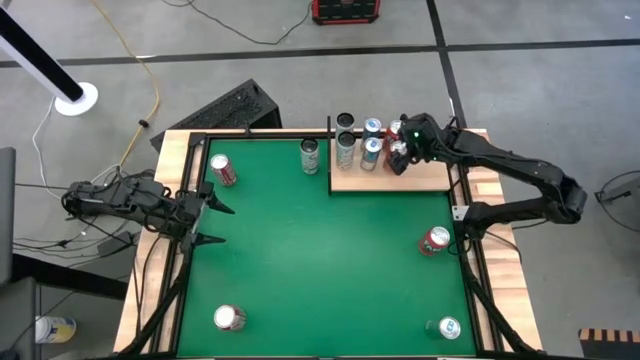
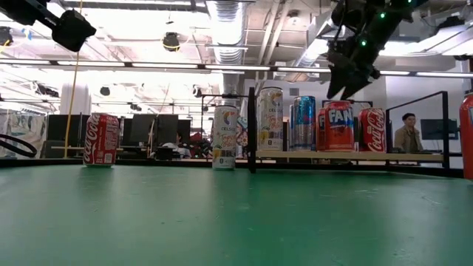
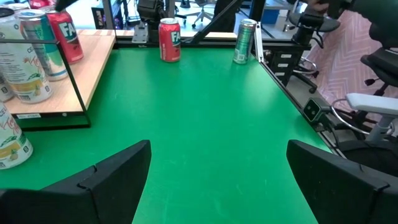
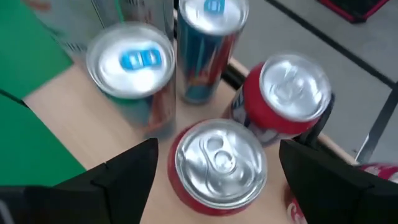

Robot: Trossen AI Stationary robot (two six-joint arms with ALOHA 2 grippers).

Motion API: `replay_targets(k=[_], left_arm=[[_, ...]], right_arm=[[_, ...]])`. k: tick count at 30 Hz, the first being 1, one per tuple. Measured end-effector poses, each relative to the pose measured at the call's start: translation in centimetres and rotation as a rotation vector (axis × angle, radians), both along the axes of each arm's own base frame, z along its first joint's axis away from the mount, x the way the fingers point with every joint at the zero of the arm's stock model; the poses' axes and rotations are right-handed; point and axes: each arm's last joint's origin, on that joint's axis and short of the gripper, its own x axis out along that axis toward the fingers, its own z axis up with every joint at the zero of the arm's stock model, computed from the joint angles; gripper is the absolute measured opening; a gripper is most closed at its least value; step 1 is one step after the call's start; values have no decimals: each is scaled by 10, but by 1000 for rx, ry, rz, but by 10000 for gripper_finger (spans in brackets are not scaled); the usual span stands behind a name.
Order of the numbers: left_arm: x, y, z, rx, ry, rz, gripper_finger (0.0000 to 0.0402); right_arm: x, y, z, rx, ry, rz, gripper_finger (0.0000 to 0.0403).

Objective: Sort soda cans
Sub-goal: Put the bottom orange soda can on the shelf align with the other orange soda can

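Observation:
My right gripper [image 1: 398, 155] hovers open over the wooden platform [image 1: 430, 180] at the table's far right. Its fingers stand on either side of a red soda can [image 4: 217, 165], just above the can's silver top and clear of it, as the low view shows [image 2: 345, 90]. That can [image 2: 340, 127] stands upright on the platform among several others: two other red cans [image 4: 283, 99], two blue-tabbed cans [image 4: 134, 74] and taller ones [image 2: 270, 118]. My left gripper [image 1: 215, 225] waits open at the table's left edge, nothing between its fingers [image 3: 219, 146].
Loose cans stand upright on the green mat: a red-and-white one [image 1: 222, 170] far left, a white one [image 1: 309, 156] by the platform's black divider, a red one [image 1: 434, 240] at right, and two near the front edge [image 1: 229, 318] [image 1: 448, 328]. The mat's middle is bare.

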Motion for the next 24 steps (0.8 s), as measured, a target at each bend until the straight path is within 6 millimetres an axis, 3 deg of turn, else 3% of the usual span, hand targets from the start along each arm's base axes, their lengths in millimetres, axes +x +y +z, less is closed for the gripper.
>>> replay_targets(k=[4, 11, 16, 24], left_arm=[[0, 0, 0, 0, 0, 0, 360], [0, 0, 0, 0, 0, 0, 360], [0, 0, 0, 0, 0, 0, 360], [0, 0, 0, 1, 0, 6, 360]], right_arm=[[0, 4, 19, -12, -17, 16, 353], [6, 36, 27, 95, 37, 180, 305], [9, 52, 16, 127, 104, 215, 220], [4, 47, -8, 157, 166, 156, 22]])
